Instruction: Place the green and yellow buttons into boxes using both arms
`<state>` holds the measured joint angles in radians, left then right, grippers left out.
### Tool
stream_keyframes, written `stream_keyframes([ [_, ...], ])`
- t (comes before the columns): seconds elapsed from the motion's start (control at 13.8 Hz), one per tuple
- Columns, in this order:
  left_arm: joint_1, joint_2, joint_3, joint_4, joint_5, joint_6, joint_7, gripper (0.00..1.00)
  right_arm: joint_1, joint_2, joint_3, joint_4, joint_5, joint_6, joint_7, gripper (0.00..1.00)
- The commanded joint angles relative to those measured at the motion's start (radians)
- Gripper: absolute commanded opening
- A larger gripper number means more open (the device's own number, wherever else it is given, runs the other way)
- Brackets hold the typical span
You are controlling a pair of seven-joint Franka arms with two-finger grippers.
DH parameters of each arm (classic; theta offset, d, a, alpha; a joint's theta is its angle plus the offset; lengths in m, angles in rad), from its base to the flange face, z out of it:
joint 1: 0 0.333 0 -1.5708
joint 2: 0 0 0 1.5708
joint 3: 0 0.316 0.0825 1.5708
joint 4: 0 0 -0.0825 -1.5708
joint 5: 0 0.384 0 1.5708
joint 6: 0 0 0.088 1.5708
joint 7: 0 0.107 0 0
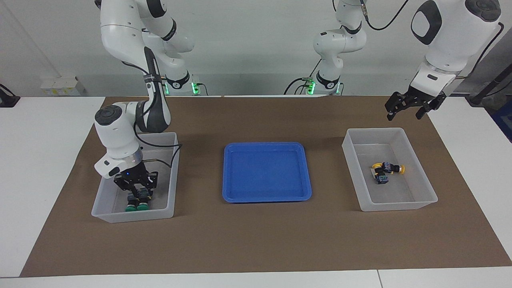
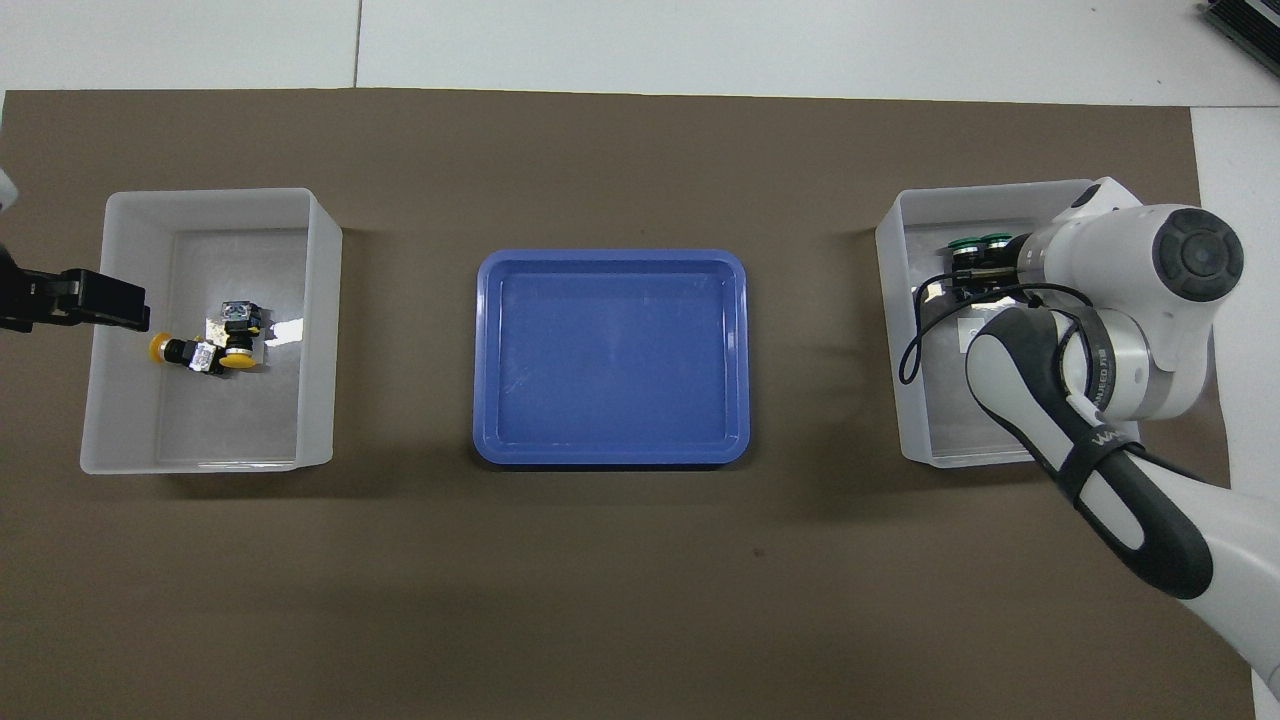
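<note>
While I watch both views, I count four buttons with dark blocky bodies. Two yellow-capped buttons (image 1: 387,171) lie tumbled together on the floor of the bin (image 1: 424,188) at the left arm's end of the tabletop (image 1: 264,236). Two green-capped buttons (image 1: 136,206) sit side by side in the other bin (image 1: 170,188), caps touching. My right claw (image 1: 136,193) is down inside that bin, directly above the green pair; I cannot tell its grip. My left claw (image 1: 404,112) hangs spread above the tabletop beside its bin. A blue tray (image 1: 267,171) sits between the two bins.
</note>
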<state>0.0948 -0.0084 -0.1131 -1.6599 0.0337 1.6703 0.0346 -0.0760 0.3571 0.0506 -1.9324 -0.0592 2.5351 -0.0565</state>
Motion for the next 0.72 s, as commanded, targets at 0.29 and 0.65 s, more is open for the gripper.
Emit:
stream_keyframes([
  [0.29, -0.023, -0.011, 0.006, -0.027, 0.019, 0.019, 0.007, 1.0, 0.024, -0.197, 0.021, 0.004, 0.021, -0.252, 0.177, 1.0],
  [0.65, -0.013, -0.013, 0.006, -0.027, 0.019, 0.019, -0.005, 1.0, 0.038, -0.314, 0.035, 0.148, 0.028, -0.595, 0.196, 1.0],
])
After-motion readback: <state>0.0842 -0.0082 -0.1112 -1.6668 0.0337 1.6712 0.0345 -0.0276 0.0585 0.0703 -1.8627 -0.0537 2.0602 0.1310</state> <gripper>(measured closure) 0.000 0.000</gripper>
